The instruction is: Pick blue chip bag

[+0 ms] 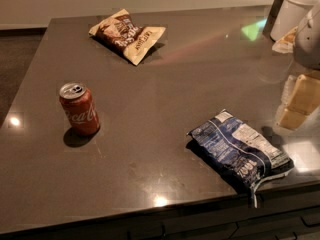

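The blue chip bag [240,150] is a crinkled dark navy foil bag with white label patches. It lies flat at the front right of the dark countertop [165,89], and its right end reaches the counter's front edge. My gripper [299,101] shows as white and tan parts at the right edge of the view. It is above and to the right of the bag, apart from it, and holds nothing that I can see.
A red Coca-Cola can [79,109] stands upright at the left. A brown-and-tan chip bag [127,35] lies at the back centre. A white container [296,9] stands at the back right corner. The counter's front edge runs just below the blue bag.
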Available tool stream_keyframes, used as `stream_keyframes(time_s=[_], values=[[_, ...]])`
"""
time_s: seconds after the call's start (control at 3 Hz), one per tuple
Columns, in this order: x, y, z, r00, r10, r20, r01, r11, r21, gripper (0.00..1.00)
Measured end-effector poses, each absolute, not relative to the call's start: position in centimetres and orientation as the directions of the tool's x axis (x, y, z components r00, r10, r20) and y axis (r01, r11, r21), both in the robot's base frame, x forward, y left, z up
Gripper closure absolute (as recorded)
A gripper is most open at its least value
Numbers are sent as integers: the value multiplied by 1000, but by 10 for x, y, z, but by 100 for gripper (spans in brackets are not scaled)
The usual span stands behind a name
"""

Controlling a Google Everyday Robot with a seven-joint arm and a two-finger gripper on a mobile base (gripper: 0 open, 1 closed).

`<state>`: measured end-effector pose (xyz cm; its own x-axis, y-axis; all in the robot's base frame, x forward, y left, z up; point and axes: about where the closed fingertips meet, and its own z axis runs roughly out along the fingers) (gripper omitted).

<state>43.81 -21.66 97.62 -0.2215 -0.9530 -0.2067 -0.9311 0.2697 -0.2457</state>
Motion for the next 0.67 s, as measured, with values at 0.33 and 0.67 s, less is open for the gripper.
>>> stream_keyframes(time_s=[0.33, 0.67], values=[[438, -216, 977, -222, -953, -206, -930, 270, -248, 0], [433, -220, 961, -244, -951, -189, -930, 285, -233, 0]])
